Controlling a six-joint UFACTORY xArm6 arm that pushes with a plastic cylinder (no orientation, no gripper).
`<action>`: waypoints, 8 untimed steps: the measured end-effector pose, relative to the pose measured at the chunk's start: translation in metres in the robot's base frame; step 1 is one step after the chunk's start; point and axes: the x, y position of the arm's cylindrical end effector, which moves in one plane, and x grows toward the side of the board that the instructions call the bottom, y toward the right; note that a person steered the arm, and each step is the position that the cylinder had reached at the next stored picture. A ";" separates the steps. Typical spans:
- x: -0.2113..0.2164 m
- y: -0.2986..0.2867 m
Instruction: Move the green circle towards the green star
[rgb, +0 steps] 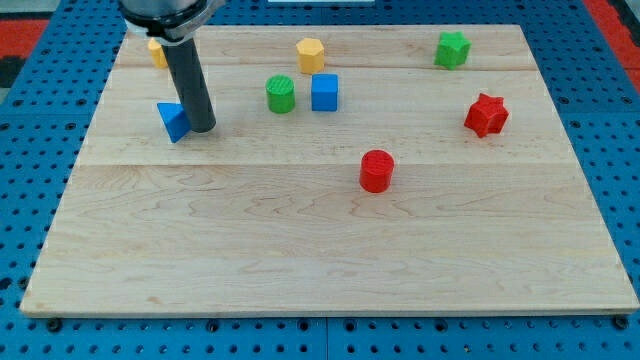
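The green circle (281, 94), a short cylinder, stands on the wooden board at the view's upper middle, just left of a blue cube (324, 92). The green star (452, 49) lies near the view's top right. My tip (203, 128) rests on the board at the view's left, right beside a blue triangle (174, 121), well left of the green circle and apart from it.
A yellow hexagon (311, 54) lies above the blue cube. A yellow block (157, 51) sits partly hidden behind the rod at top left. A red star (486, 115) is at the right, a red cylinder (377, 171) at the middle. The board (300, 250) sits on a blue pegboard.
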 end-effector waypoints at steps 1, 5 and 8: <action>-0.004 -0.053; -0.026 -0.042; -0.025 0.065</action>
